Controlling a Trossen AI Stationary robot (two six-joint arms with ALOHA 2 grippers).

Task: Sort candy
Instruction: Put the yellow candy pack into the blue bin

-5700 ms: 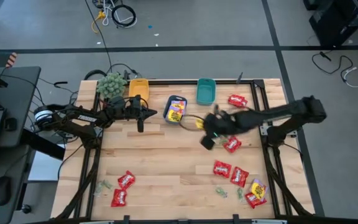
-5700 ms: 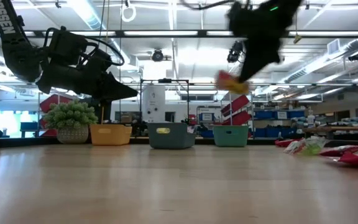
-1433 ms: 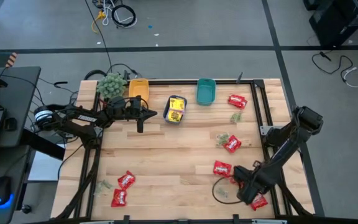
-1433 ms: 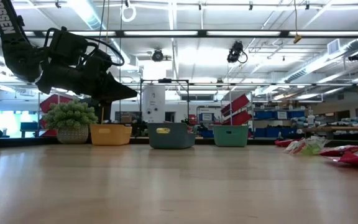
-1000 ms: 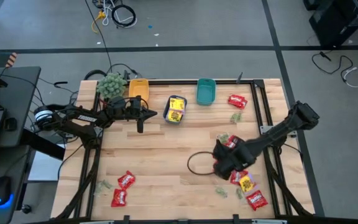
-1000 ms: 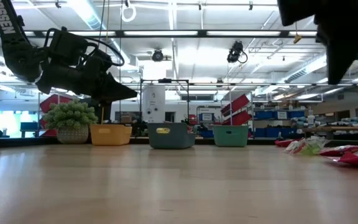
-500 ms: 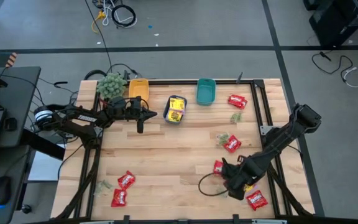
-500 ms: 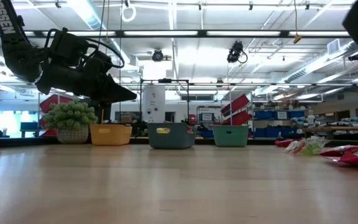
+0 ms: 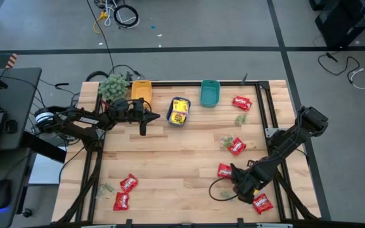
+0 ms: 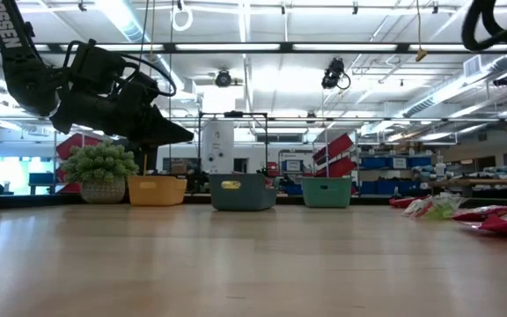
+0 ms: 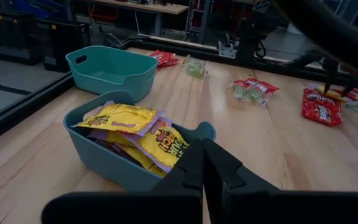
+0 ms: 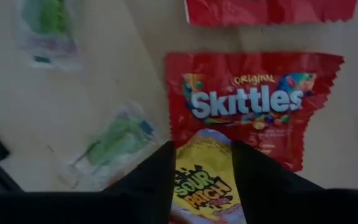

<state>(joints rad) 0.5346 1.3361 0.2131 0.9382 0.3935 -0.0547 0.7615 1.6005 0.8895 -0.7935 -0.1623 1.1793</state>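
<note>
Candy lies scattered over the table's right side. Nearest the front edge, the right gripper (image 9: 244,188) sits low over the pile, its fingers spread either side of a yellow packet (image 12: 202,180) — this lies on a red Skittles packet (image 12: 252,106), with pale green packets (image 12: 118,140) just beside. More red packets (image 9: 123,192) lie at the front left. Farther back, the blue bin (image 11: 114,158) holds yellow packets; the teal bin (image 9: 210,92), orange bin (image 9: 140,89) and plant (image 9: 113,86) line the far edge. The left gripper (image 11: 204,168) waits pressed shut, empty, near the blue bin. A second ago the right gripper was nearer the centre; now it has swung toward the front right corner.
</note>
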